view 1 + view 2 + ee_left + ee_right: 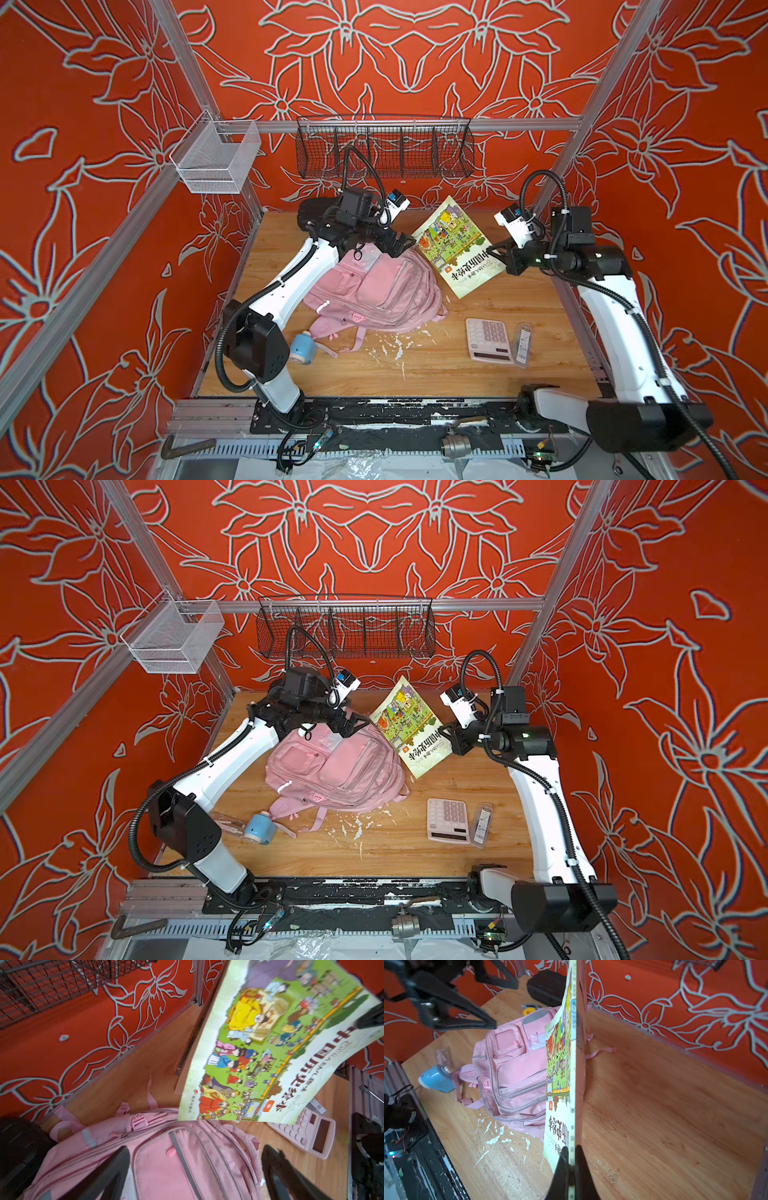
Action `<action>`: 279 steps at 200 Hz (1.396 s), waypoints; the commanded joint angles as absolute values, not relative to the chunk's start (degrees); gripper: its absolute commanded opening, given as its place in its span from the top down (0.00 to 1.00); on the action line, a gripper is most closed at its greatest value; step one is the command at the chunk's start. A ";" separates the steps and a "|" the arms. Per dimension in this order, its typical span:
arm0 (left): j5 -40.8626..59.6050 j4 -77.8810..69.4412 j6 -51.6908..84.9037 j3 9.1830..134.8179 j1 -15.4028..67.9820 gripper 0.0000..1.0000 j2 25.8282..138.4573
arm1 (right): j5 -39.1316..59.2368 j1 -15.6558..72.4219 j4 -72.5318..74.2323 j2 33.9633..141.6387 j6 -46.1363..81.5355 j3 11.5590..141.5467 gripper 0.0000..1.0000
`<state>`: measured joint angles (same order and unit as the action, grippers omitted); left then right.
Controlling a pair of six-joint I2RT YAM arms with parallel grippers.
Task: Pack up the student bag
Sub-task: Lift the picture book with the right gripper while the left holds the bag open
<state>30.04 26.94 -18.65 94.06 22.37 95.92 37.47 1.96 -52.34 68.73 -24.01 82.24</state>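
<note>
The student bag (374, 291) (336, 766), a pale-pink backpack, lies on the wooden table with its front pockets facing up. My left gripper (405, 243) (196, 1148) hovers open over the bag's top end (166, 1157), its jaws wide apart and nothing between them. My right gripper (494, 251) (572, 1153) is shut on the edge of a green picture book (455, 245) (409, 725). The book is held tilted in the air just right of the bag (512, 1076). In the right wrist view the book (560, 1064) shows edge-on.
A pink calculator (488, 340) and a clear pen pack (523, 345) lie at the front right. A blue bottle-shaped item (302, 348) lies by the bag's straps. A black case (547, 987) sits at the back left. A wire basket (384, 147) hangs on the back rail.
</note>
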 commanded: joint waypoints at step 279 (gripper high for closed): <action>72.95 16.61 9.18 109.24 17.84 1.00 100.80 | 62.42 -3.46 12.41 62.49 7.33 54.75 0.20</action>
<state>70.13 19.84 6.22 107.57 17.12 100.77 54.96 -3.38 -0.58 61.69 -0.49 56.16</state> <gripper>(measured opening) 0.054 0.821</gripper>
